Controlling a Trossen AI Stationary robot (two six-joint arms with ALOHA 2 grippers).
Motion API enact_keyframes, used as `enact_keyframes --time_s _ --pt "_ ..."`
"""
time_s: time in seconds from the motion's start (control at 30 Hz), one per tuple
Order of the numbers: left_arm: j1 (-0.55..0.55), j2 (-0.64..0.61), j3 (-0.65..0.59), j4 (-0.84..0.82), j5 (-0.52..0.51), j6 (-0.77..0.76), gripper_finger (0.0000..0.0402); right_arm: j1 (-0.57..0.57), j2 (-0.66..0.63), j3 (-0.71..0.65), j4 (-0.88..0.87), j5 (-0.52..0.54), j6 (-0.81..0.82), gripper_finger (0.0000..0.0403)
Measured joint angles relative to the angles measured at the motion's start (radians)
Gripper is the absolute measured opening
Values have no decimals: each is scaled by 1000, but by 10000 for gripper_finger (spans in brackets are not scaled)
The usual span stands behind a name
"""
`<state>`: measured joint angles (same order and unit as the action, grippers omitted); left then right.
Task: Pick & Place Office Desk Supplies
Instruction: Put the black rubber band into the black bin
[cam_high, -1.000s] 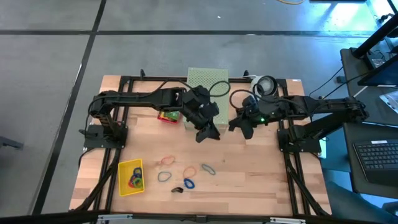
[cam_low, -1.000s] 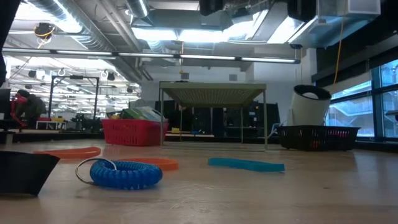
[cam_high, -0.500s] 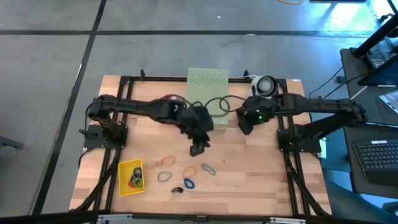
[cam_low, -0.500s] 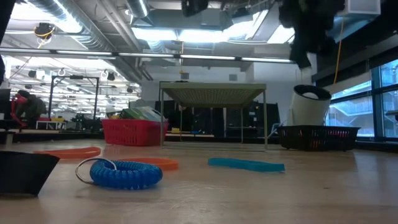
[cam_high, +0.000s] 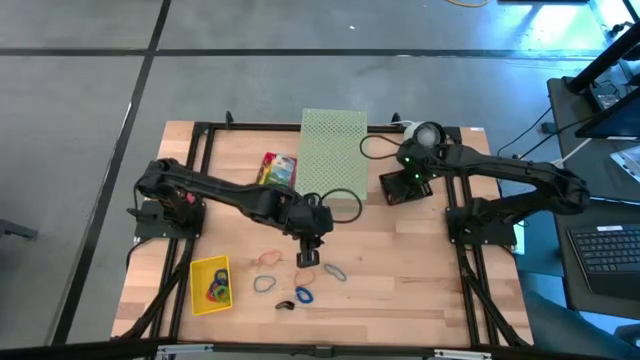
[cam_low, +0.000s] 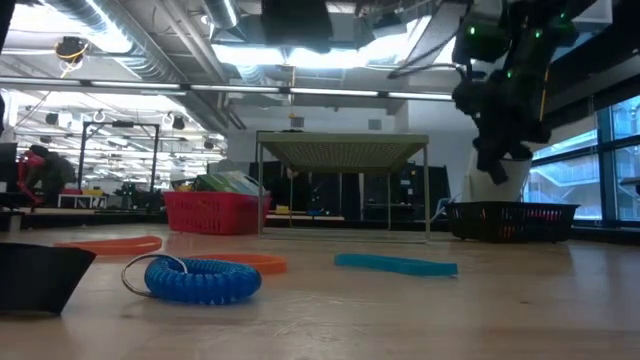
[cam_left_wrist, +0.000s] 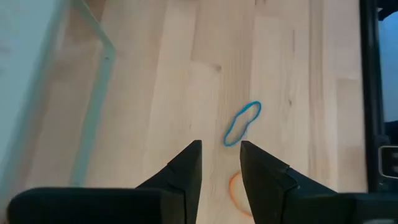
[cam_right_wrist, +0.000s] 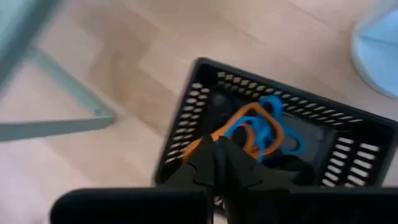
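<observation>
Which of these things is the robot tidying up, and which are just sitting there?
For the job:
blue rubber-band loop
orange rubber-band loop
blue coiled band
tiny black clip
yellow-and-green card box

Just lying about:
large pale green perforated box
white round container

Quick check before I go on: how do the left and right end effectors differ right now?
Fingers: the left end effector has a clear gap with nothing in it; the right end effector is shut.
Place: the left one hangs over loose bands mid-table, a blue loop just ahead; the right one is above the black mesh basket, which holds orange and blue loops.
Both point down at the table.
</observation>
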<state>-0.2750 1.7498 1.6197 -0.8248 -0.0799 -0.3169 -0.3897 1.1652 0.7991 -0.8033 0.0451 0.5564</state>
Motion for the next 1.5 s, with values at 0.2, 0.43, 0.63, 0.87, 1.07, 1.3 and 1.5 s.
enact_keyframes --time_s 0.2,0.43,0.63,0.87,1.07,1.3,1.5 --pt "24 -1 -189 304 104 -62 104 -58 41 -42 25 -1 -33 5" --pt "29 -1 -223 406 125 -6 102 -80 133 -42 62 -9 -53 5" --pt "29 -1 -223 393 195 -28 102 -80 183 -42 68 -8 -52 19" --pt "27 -1 -223 357 357 -39 102 -81 177 -42 63 -58 -98 34" --pt "27 0 -223 357 461 -57 102 -80 177 -42 39 -117 -124 79" --pt "25 1 -223 357 487 -89 102 -80 176 -42 30 -133 -98 186" --pt "8 -2 -223 353 558 -99 102 -80 120 -40 17 -133 -66 227"
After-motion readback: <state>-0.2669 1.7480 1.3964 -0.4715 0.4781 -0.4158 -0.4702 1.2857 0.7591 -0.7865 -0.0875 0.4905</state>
